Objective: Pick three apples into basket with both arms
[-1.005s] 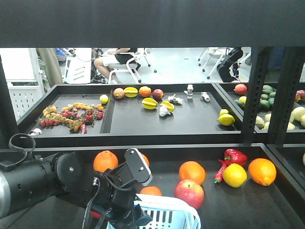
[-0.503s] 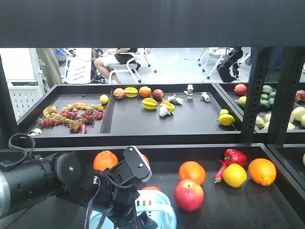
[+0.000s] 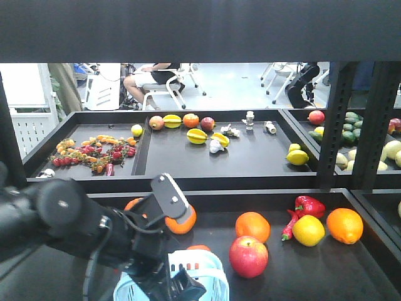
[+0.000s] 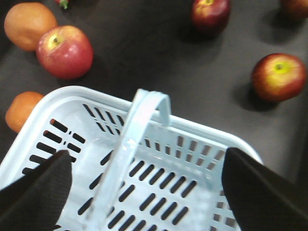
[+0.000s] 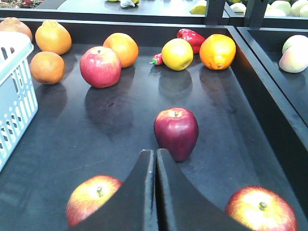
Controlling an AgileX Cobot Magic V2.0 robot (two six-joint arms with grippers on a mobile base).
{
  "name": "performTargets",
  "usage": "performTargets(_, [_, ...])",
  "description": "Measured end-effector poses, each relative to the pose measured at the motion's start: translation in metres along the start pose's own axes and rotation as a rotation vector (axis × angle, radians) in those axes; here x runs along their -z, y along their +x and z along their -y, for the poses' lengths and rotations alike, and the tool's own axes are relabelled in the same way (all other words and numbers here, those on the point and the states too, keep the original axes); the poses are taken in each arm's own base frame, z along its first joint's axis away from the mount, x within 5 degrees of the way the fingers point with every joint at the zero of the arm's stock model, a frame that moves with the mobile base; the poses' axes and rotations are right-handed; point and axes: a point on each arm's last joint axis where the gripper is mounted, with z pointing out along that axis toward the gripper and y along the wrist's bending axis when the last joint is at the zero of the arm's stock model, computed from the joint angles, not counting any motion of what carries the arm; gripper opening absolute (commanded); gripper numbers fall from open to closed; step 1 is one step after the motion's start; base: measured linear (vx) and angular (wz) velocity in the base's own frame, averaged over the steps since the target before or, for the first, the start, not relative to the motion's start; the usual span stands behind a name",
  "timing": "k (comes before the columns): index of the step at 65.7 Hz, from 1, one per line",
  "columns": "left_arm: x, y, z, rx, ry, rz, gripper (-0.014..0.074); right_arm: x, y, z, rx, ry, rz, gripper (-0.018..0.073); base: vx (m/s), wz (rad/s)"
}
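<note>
The left arm (image 3: 69, 216) stretches in low from the left of the front view. Its elbow is bent and its wrist is tipped down over the light-blue basket (image 3: 210, 269), which sits at the near edge of the black shelf tray (image 3: 351, 269). Seen from its own wrist, the left gripper (image 4: 147, 158) looks straight down into the basket. Its two dark fingers (image 4: 36, 185) are spread wide to either side of the handle (image 4: 139, 120), and I can't make out that they touch anything.

The right gripper (image 5: 155, 154) sits low and level over the tray floor, fingers pressed flat together with nothing between them. The tips point at a dark red apple (image 5: 176, 132) standing just beyond. A blushed apple (image 5: 94, 198) lies close on one side of the fingers and a second blushed apple (image 5: 261, 208) on the other. A fourth apple (image 5: 100, 66) sits farther back, beside an orange (image 5: 123, 49), with a lemon (image 5: 177, 54) and a red pepper (image 5: 191, 38) off to its right.
</note>
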Motion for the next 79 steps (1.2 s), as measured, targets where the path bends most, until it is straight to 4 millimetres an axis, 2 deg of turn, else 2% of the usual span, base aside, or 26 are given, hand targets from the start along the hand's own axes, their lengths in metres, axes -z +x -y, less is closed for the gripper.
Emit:
performTargets(7, [0.033, -0.010, 0.012, -0.018, -0.004, 0.045, 0.0497, 0.000, 0.000, 0.000, 0.000, 0.000, 0.000, -0.0004, 0.00, 0.00])
performTargets(14, [0.077, -0.022, 0.026, -0.059, -0.057, 0.139, 0.0369, 0.000, 0.000, 0.000, 0.000, 0.000, 0.000, -0.0004, 0.00, 0.00])
performTargets(21, [0.133, -0.032, 0.045, -0.113, -0.146, 0.279, 0.0192, 0.000, 0.000, 0.000, 0.000, 0.000, 0.000, -0.0004, 0.00, 0.00])
performTargets(29, [0.185, -0.034, 0.068, -0.166, -0.213, 0.400, -0.0008, 0.000, 0.000, 0.000, 0.000, 0.000, 0.000, -0.0004, 0.00, 0.00])
performTargets(35, [0.211, -0.030, 0.083, -0.200, -0.231, 0.441, -0.0008, 0.000, 0.000, 0.000, 0.000, 0.000, 0.000, -0.0004, 0.00, 0.00])
performTargets(49, [0.238, -0.021, 0.101, -0.243, -0.243, 0.466, -0.0008, 0.000, 0.000, 0.000, 0.000, 0.000, 0.000, -0.0004, 0.00, 0.00])
performTargets(68, [0.245, -0.019, 0.105, -0.252, -0.249, 0.479, -0.0008, 0.000, -0.001, 0.001, 0.020, 0.006, 0.013, -0.0004, 0.00, 0.00])
performTargets(73, [0.245, -0.019, 0.105, -0.252, -0.249, 0.479, -0.0008, 0.001, -0.010, 0.000, -0.066, -0.004, 0.113, -0.0004, 0.00, 0.00])
performTargets(79, [0.245, -0.019, 0.105, -0.253, -0.249, 0.478, -0.0008, 0.007, -0.036, 0.004, -0.197, 0.001, 0.406, -0.0004, 0.00, 0.00])
